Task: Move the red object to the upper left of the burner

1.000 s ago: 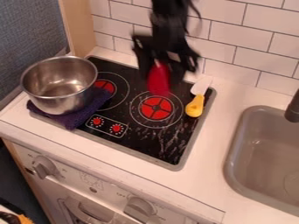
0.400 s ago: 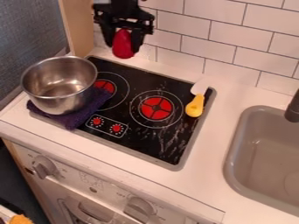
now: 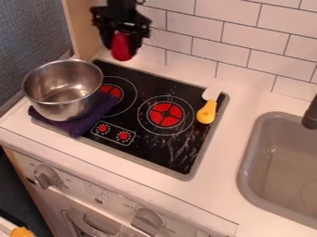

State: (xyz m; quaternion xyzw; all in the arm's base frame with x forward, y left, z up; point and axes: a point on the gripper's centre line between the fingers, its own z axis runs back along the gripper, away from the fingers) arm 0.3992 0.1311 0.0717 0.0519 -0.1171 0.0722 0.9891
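Observation:
My gripper [image 3: 123, 40] hangs above the back left part of the stove, in front of the tiled wall. It is shut on the red object [image 3: 121, 48], whose rounded lower end points down between the fingers. Below it lies the black cooktop [image 3: 162, 90], with one red burner [image 3: 165, 115] near its middle and another red burner [image 3: 111, 91] at its left, partly covered by the purple cloth.
A metal pot [image 3: 62, 90] stands on a purple cloth [image 3: 99, 111] at the cooktop's left. A yellow-handled spatula [image 3: 206, 112] lies on its right edge. The grey sink [image 3: 272, 162] is at the right, the tiled wall [image 3: 248, 41] behind.
The gripper has moved left and toward the back with the red object, from above the middle burner to above the cooktop's back left corner. In the last half second it shifted slightly left.

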